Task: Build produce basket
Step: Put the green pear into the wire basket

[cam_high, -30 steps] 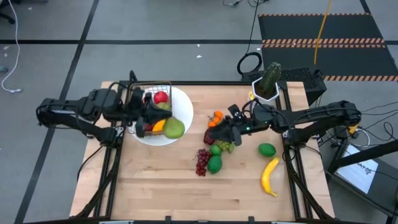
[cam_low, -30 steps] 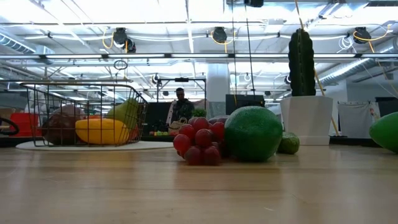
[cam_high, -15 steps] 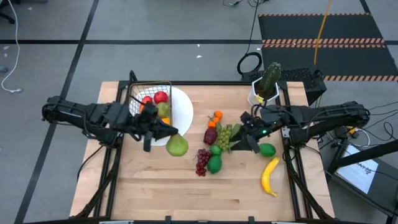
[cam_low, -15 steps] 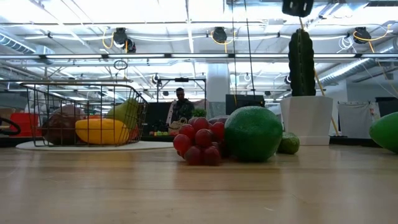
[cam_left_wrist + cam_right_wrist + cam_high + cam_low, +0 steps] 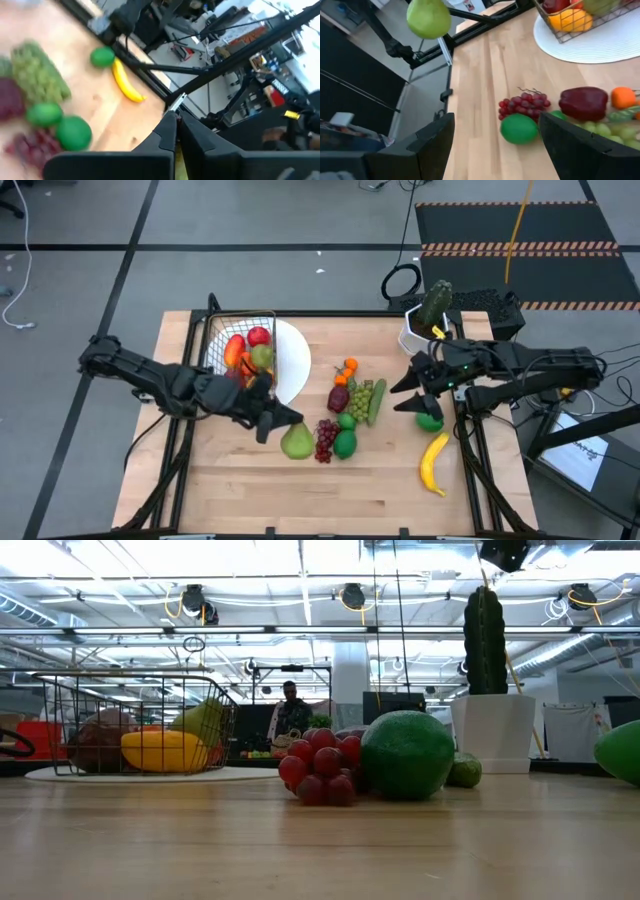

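The left claw, clenched on the green pear seemingly by its narrow top alone, hangs over the counter well clear of the basket, so the pear may slip and roll, while the right claw waits released.

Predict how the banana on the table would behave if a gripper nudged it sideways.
The banana lies flat on its curved side, so it would probably slide or pivot rather than roll. Its smooth skin looks slippery. Nothing touches it, so it should move freely.
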Tool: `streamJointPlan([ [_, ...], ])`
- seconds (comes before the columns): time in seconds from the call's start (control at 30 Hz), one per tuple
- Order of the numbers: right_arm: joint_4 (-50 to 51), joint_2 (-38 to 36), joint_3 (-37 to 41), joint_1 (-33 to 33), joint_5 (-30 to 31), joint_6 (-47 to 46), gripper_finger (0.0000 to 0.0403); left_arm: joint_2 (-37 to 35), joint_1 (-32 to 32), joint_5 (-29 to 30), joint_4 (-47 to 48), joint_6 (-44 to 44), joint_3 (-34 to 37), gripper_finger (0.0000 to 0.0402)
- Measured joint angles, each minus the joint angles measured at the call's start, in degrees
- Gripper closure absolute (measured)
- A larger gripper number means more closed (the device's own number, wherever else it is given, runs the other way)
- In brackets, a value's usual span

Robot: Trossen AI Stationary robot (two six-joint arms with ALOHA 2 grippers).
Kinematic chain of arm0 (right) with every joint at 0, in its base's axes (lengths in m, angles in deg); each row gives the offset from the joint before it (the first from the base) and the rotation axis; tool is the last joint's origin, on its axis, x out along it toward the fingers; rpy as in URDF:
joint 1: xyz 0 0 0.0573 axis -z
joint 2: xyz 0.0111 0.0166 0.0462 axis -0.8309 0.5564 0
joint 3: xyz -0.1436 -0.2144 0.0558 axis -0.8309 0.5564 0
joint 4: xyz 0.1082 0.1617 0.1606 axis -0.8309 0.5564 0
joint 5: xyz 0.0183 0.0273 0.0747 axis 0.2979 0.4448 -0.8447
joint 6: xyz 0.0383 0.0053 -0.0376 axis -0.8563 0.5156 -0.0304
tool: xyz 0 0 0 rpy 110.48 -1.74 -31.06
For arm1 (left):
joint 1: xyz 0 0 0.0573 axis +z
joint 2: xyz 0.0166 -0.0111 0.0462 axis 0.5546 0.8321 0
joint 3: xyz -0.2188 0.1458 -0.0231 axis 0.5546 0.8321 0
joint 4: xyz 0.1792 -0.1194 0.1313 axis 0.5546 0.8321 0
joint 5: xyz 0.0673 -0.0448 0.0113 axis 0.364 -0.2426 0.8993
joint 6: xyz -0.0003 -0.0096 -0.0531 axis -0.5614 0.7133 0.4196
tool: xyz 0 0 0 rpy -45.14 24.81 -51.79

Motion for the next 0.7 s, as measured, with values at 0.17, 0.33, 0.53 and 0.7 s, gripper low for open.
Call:
streamJointPlan([
  [0.17,2.2,-2.3,0.0,0.5,-0.3,1.4,0.0122,3.3,-1.2,0.0,-1.1,14.1,0.0,0.0394],
  [0.33,2.2,-4.4,0.0,0.5,-0.5,2.7,0.0122,6.0,-2.7,-0.1,-1.6,26.3,0.0,0.038],
  [0.53,2.2,-6.5,0.0,0.5,-2.1,3.8,0.0122,8.3,-3.2,-0.2,-1.3,35.9,0.0,0.0395],
  [0.7,2.2,-7.0,0.0,0.5,-2.1,3.8,0.0122,9.9,-3.1,-0.4,-1.1,40.6,0.0,0.0385],
])
